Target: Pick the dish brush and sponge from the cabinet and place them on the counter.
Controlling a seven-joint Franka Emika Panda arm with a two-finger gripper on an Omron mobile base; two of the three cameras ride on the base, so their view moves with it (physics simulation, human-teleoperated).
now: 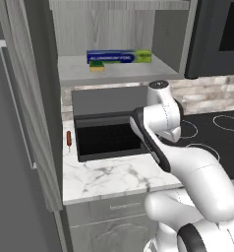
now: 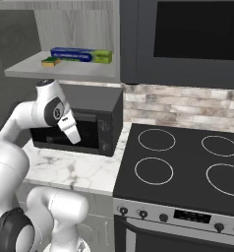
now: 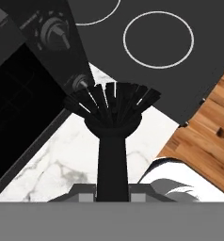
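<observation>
The dish brush (image 3: pixel 112 110), black with a fanned head of bristles, stands straight out of my gripper (image 3: pixel 112 190), which is shut on its handle. It hangs above the white marble counter (image 3: pixel 57 164), in front of the toaster oven. From the right base view my gripper (image 2: pixel 75 138) points down before the oven's door; the brush is lost there against the black. The sponge (image 1: pixel 97 68) (image 2: pixel 51 62), yellow with a green top, lies on the open cabinet's pale shelf (image 1: pixel 119 75) (image 2: pixel 65 72).
A blue-and-green foil box (image 1: pixel 119 57) (image 2: pixel 82 54) lies behind the sponge. The black toaster oven (image 1: pixel 109 130) (image 2: pixel 92 123) fills the back of the counter (image 1: pixel 114 177). A small orange-red stick (image 1: pixel 68 139) lies left of it. The stovetop (image 2: pixel 188 162) is to the right; a tall unit with a closed door (image 1: pixel 30 108) stands on the left.
</observation>
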